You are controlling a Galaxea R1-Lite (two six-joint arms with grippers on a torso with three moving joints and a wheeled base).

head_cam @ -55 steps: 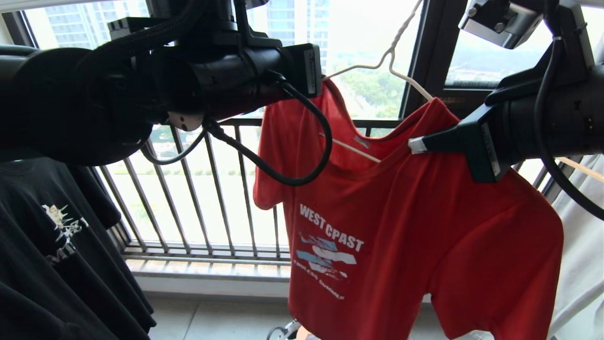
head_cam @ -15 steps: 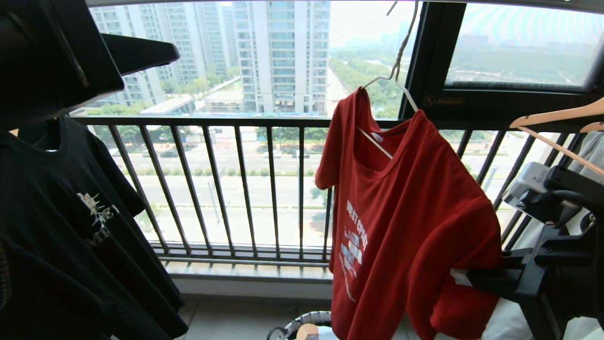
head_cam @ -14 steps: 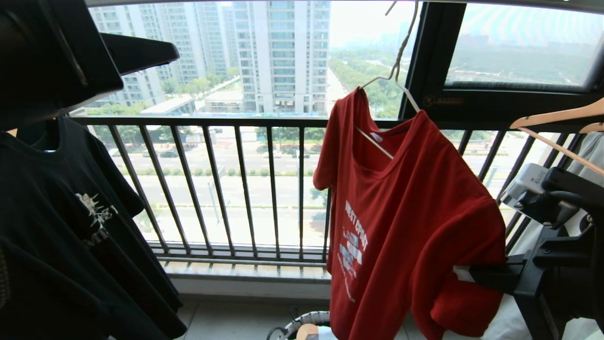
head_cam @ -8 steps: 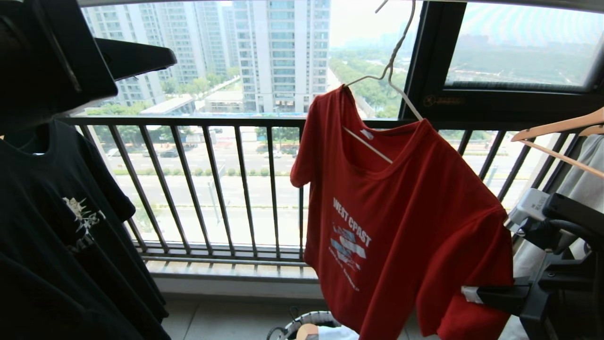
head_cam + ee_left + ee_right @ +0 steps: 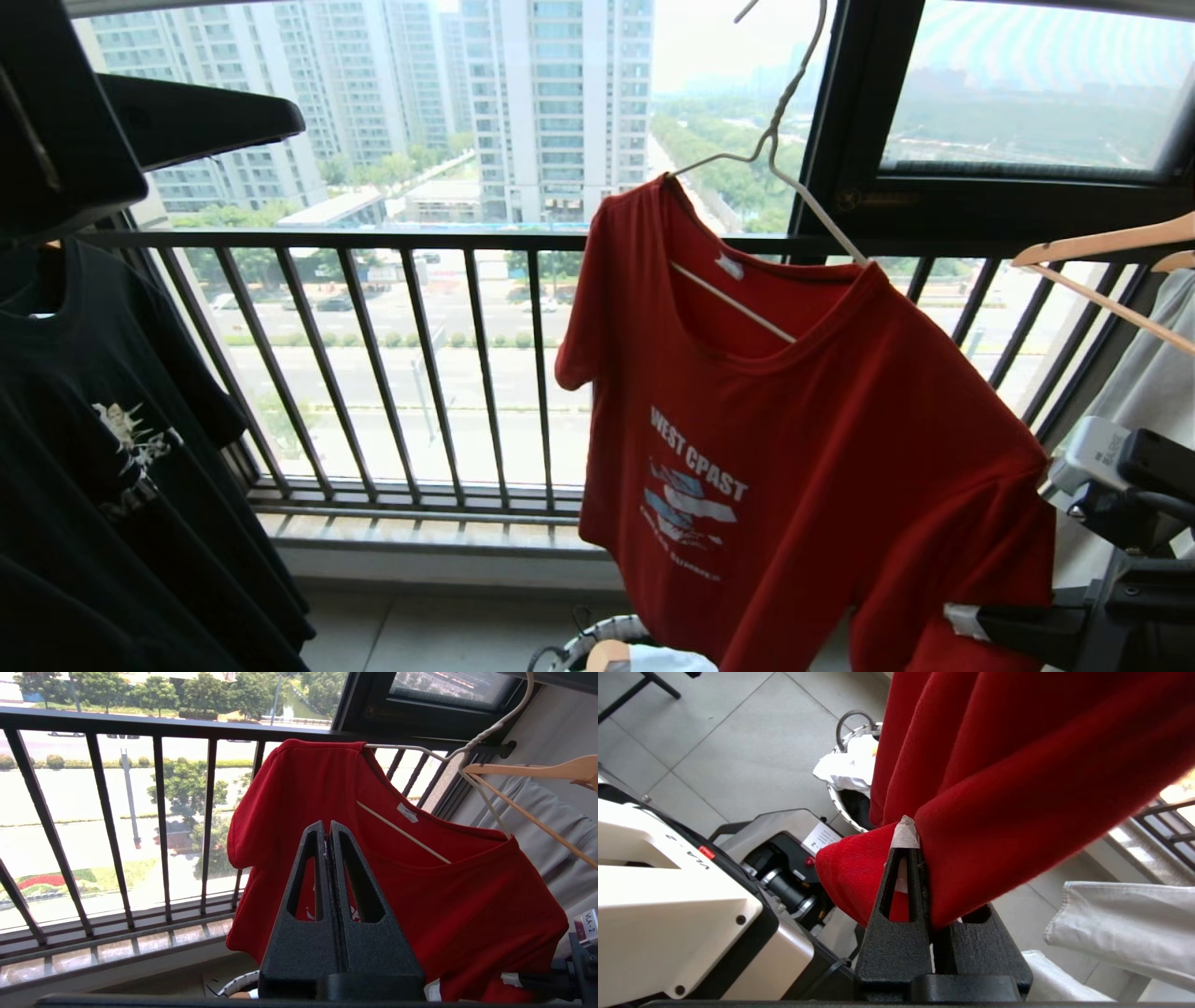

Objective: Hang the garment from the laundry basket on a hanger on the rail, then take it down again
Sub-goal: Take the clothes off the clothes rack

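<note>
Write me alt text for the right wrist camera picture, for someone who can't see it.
The right claw is shut on a fold of the red T-shirt, whose cloth hangs in folds above it. Below, on the grey tiled floor, stands the round laundry basket with white cloth inside, beside the robot's base.

You're facing a balcony window in bright daylight, tower blocks and a tree-lined road outside. Black vertical-bar railing runs across it, with a dark window frame on the right. Grey tiled floor below. Black printed T-shirt hangs at left, tan wooden hangers and a pale garment at right.
</note>
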